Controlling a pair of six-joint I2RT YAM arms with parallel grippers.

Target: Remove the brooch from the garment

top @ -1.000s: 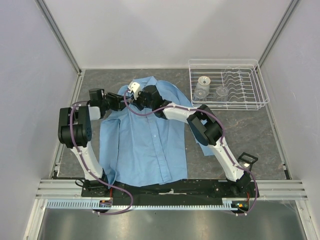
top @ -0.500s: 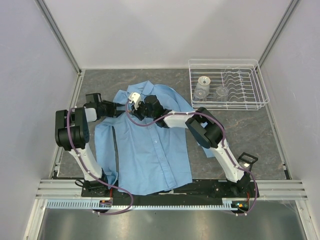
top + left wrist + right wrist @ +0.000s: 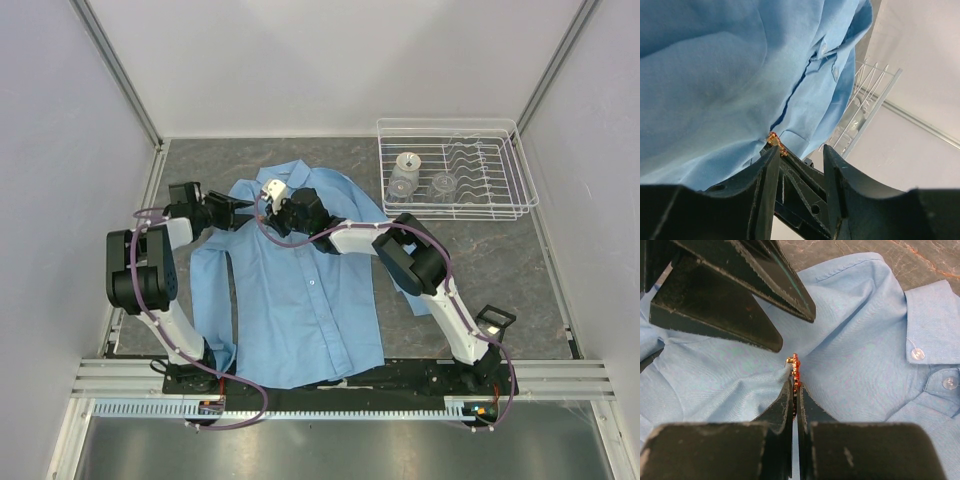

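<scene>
Grey stone-pattern desk (image 3: 480,260), pale walls on three sides. Shirt (image 3: 300,300) lies front-up at centre of the top view, collar toward the upper frame. Brooch (image 3: 795,365) sits on the cloth near the collar, upper left of the shirt. By the look of it, it is not yet free.

Right gripper (image 3: 794,382): jaws together, clamped on the brooch, with a fold of cloth drawn up at the tips. Left gripper (image 3: 800,150): jaws apart, holding nothing, hovering just beside the brooch and close to the right gripper.

Risks, as judged:
- Pulling with the shirt not held down: cloth lifts with the brooch and it does not release.
- Right gripper may have pinched cloth along with the brooch, so a hard tug could snag or tear.
- Small hold: brooch may slip and drop into the folds.
- Grippers are crowded, and closing the left could strike the right.

Around: wire rack (image 3: 450,214) at upper right, holding two small containers (image 3: 407,163), well apart from the work. Right arm covers part of the shirt's upper front in the top view.
</scene>
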